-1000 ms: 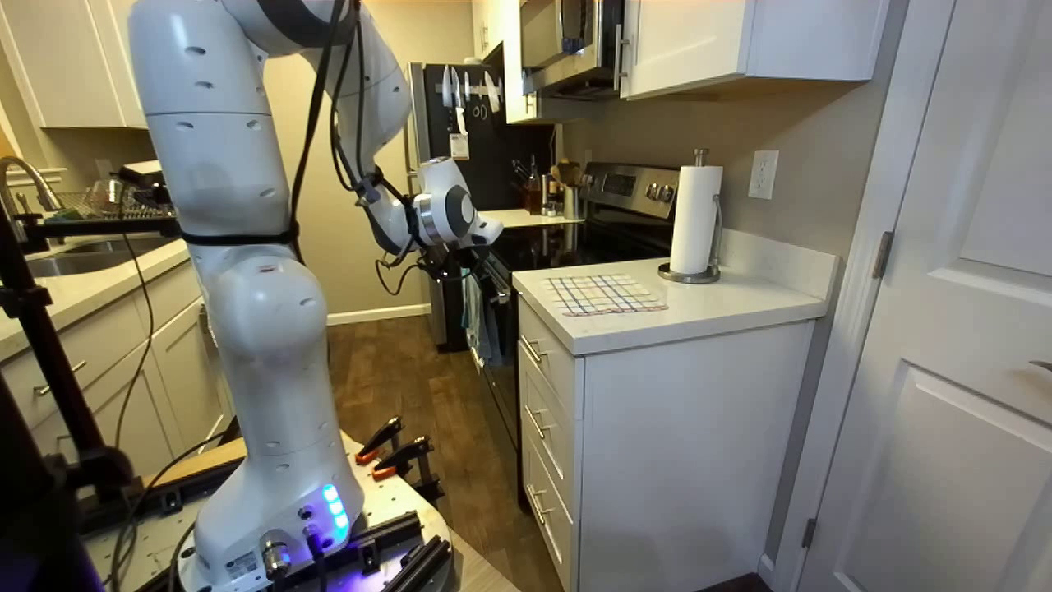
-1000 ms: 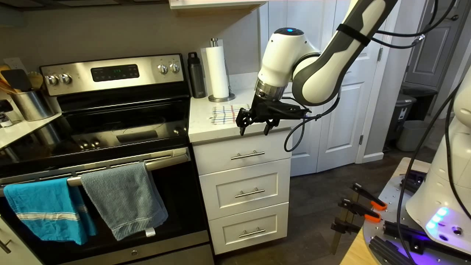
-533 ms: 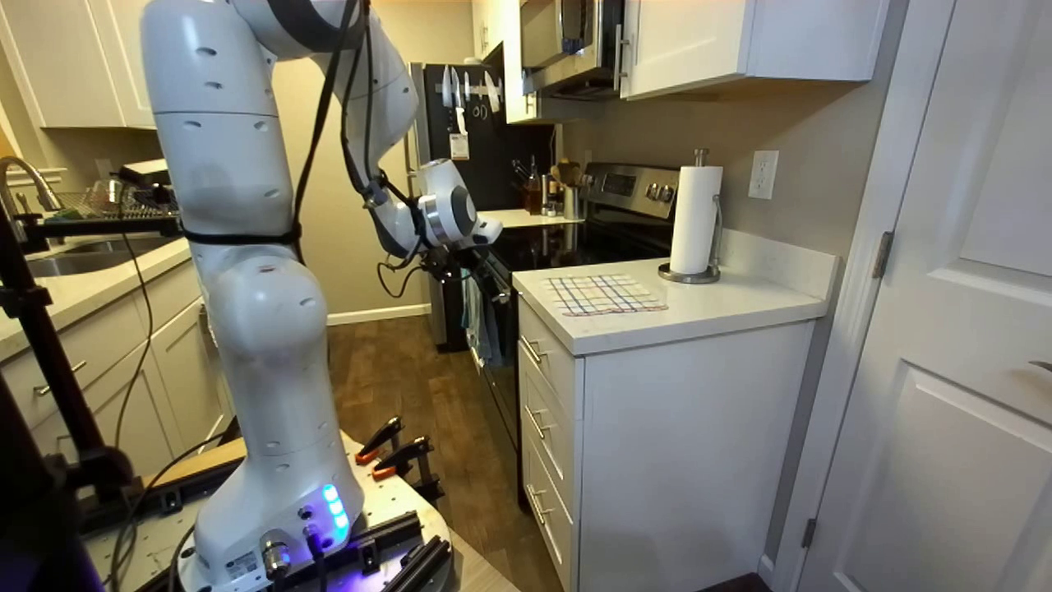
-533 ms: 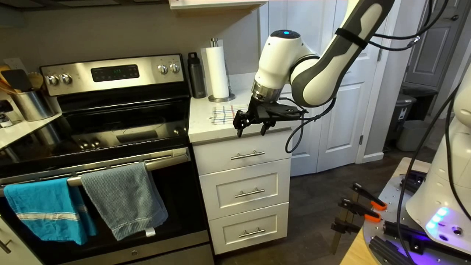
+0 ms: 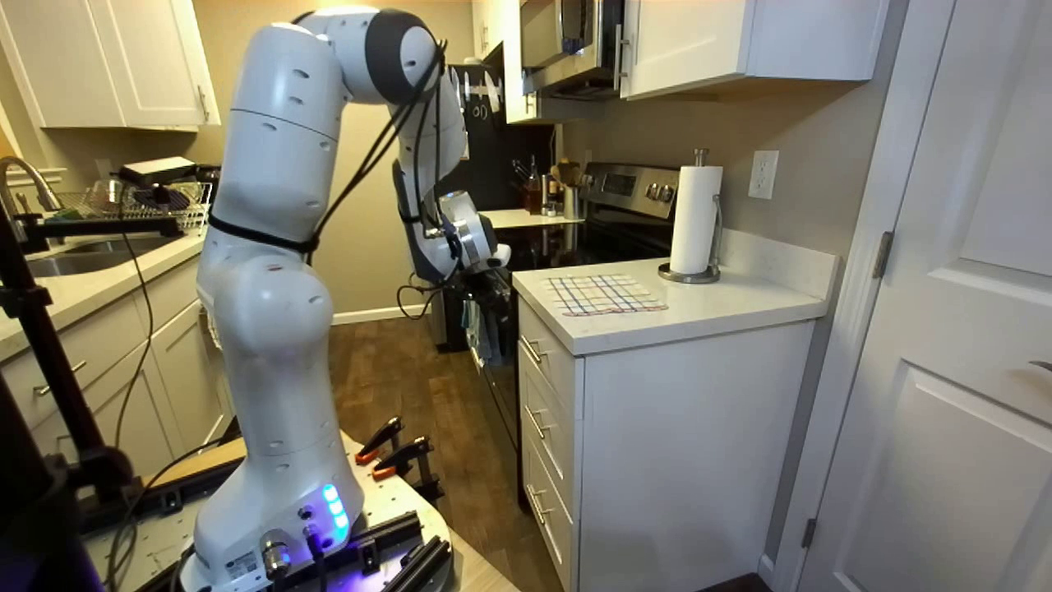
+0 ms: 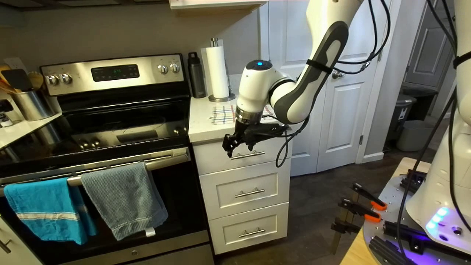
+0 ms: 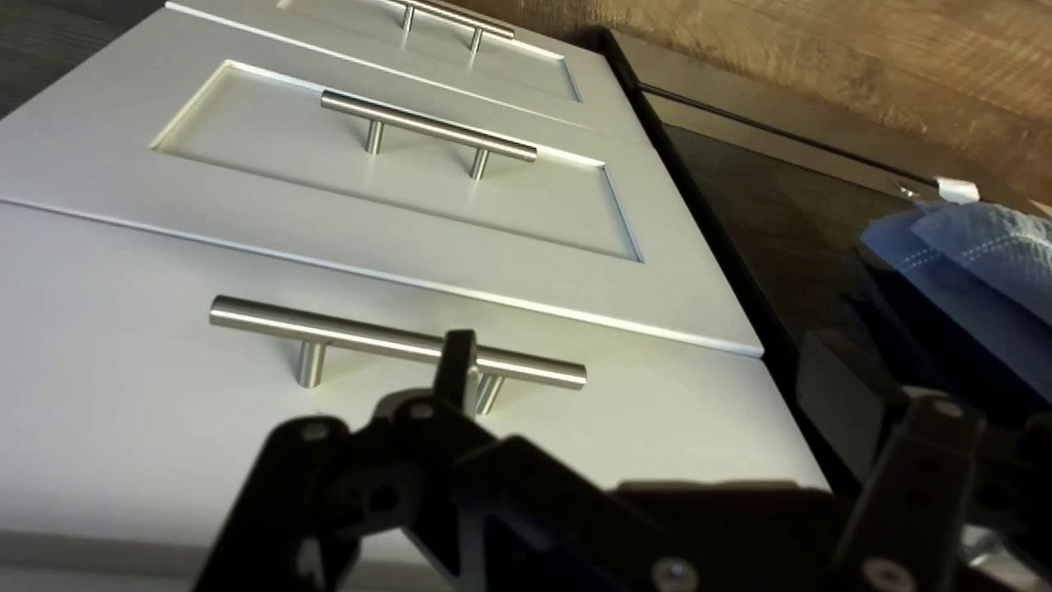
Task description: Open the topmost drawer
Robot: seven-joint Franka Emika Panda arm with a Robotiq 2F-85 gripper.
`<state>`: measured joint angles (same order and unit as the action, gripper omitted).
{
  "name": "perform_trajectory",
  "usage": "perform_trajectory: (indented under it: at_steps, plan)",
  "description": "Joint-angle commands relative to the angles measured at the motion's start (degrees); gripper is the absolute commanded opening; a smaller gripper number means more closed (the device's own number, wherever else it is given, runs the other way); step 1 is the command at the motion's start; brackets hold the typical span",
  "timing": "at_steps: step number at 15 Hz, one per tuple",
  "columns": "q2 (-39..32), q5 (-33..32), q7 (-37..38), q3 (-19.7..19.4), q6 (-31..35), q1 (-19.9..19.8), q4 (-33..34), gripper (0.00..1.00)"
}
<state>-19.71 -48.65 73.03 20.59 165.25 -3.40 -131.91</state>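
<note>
The topmost drawer is shut, with a flat white front (image 6: pixel 211 162) and a bar handle (image 6: pixel 254 153); the front (image 5: pixel 555 362) shows edge-on in an exterior view. The wrist view stands upside down, so this drawer's front (image 7: pixel 123 362) lies at the bottom of it, with the silver handle (image 7: pixel 267 317) across it. My gripper (image 7: pixel 657 382) is open and empty. One finger overlaps the handle near one end; the other is past the drawer's side edge. I cannot tell whether it touches the handle. In an exterior view the gripper (image 6: pixel 240 148) is in front of the drawer, at about handle height.
Two lower white drawers (image 6: pixel 224 178) (image 6: pixel 220 235) with bar handles are below. The black stove (image 6: pixel 176 198) with hanging towels (image 6: pixel 125 198) adjoins the drawers. The counter edge (image 6: pixel 206 136) juts above, with a checked cloth (image 5: pixel 606 294) and paper towel roll (image 5: pixel 695 218) on the counter.
My gripper has moved down from counter-edge height to about the topmost drawer's handle height, and shifted toward the stove. The arm leans further forward. The drawers have not moved; the gripper stays open.
</note>
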Motion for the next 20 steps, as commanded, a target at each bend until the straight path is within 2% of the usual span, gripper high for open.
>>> perform_trajectory:
  at_steps: [1,6,13,17,20]
  plan:
    - [-8.4,-5.1,2.1,-3.8,-0.5,4.0,7.3,1.00]
    - [-13.5,-10.3,2.0,-9.4,-0.8,9.8,13.6,1.00]
    - [-14.7,-17.0,0.9,-15.3,-2.0,16.2,17.5,1.00]
    - [-15.1,-13.5,-9.5,-12.0,-6.0,15.0,16.1,1.00]
    - [-15.0,-8.2,-20.8,-8.2,-12.6,13.4,14.7,1.00]
